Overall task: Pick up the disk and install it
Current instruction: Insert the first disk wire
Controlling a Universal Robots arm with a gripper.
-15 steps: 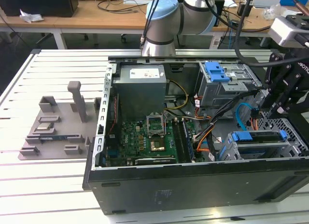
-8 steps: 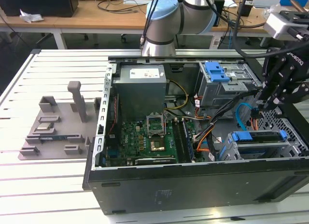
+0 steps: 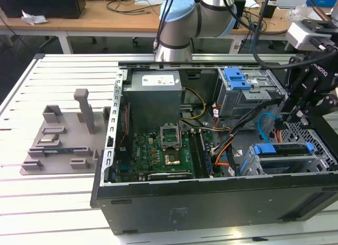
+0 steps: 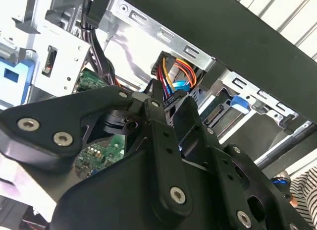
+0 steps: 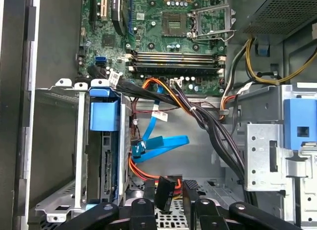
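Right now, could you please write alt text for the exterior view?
An open computer case lies on a slatted table, motherboard exposed. The black gripper hangs over its drive cage at the exterior view's right.

We see the gripper (image 5: 171,202) low in the computer case (image 3: 211,203) near its drive-cage corner, hemmed by the metal cage (image 5: 79,155) with the disk (image 5: 106,155), a bundle of cables (image 5: 198,116) and a second cage (image 5: 277,150), with open floor between.
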